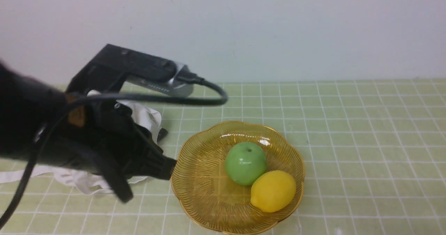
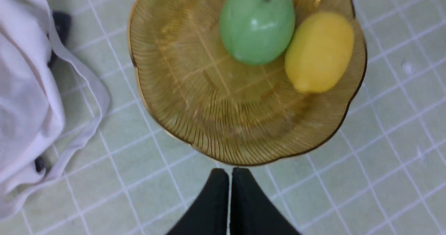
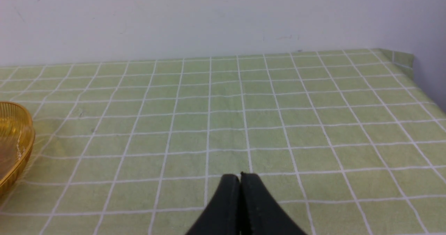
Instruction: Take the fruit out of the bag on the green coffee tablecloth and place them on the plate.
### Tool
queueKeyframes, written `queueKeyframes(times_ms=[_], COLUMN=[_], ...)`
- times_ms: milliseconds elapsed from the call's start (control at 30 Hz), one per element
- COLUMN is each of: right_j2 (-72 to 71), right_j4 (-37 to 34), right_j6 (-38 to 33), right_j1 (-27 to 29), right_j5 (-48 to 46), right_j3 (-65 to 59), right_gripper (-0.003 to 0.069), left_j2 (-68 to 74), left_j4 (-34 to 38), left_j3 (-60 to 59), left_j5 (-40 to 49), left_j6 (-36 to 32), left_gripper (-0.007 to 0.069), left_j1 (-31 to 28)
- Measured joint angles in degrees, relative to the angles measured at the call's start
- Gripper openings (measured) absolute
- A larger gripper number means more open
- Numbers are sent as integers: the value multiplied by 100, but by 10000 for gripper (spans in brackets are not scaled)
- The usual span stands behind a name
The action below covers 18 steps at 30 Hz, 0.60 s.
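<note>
Front view first: see the left pincer (image 1: 169,168) closed tight, tips pressed together on nothing, hanging high just short of the rim of the plate (image 1: 195,202). Find the apple (image 1: 246,163) straight ahead of those tips, already on the plate and touching the lemon (image 1: 273,191) beyond it. Find the bag (image 1: 148,118) off to the side of the pincer and behind its tips, slumped on the tablecloth (image 1: 366,141); looks empty, though cannot tell for sure under the arm. See the right pincer (image 3: 240,177) closed too, empty, over bare cloth, well apart from the fruit. Judge the job all but finished. Watch the pull-back: the tips are high, well clear of the rim.
</note>
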<state>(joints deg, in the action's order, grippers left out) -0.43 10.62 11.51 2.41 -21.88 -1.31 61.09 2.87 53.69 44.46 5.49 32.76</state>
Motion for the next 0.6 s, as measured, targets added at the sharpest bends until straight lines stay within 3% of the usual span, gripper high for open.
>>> queueKeyframes(times_ms=[200, 600], right_j2=[0, 0], right_j4=[0, 0], right_j6=[0, 0], right_j1=[0, 0], right_j5=[0, 0], right_j3=[0, 0], right_gripper=[-15, -15], left_j2=[-1092, -1665], left_j4=[-5, -28], left_j3=[-1036, -1249], left_j5=[-1152, -880], left_j6=[36, 36], left_gripper=[-8, -8], left_j1=[0, 0])
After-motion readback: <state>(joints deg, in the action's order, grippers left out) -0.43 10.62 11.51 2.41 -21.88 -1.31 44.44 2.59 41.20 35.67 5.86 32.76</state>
